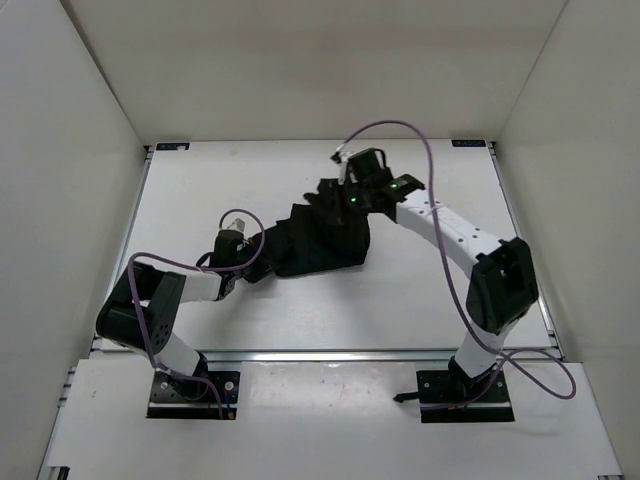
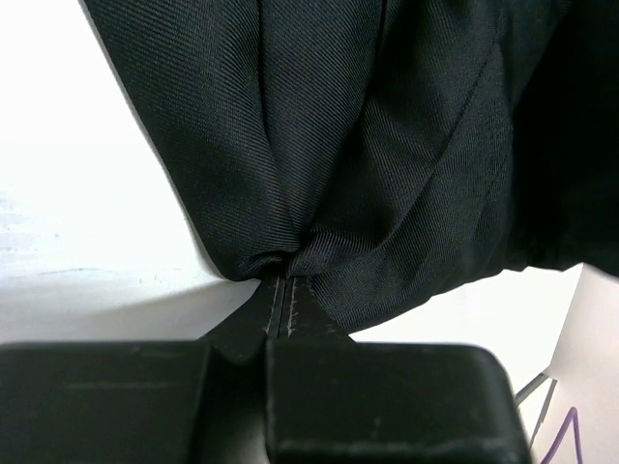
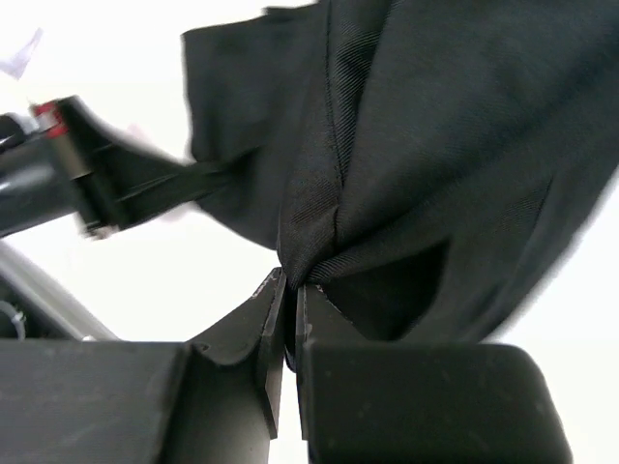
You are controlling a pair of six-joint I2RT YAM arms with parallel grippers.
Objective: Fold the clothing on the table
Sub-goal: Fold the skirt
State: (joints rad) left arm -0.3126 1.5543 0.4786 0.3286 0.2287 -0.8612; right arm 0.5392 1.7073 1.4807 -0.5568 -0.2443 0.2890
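Both pincers are shut on the clothing: left gripper nips its near-left edge, right gripper its far end. Soft black twill, pleated, bunched mid table.

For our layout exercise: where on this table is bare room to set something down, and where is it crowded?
Bare: the table beyond the left hand, and between the black garment and near rail. Crowded: centre, around right hand.
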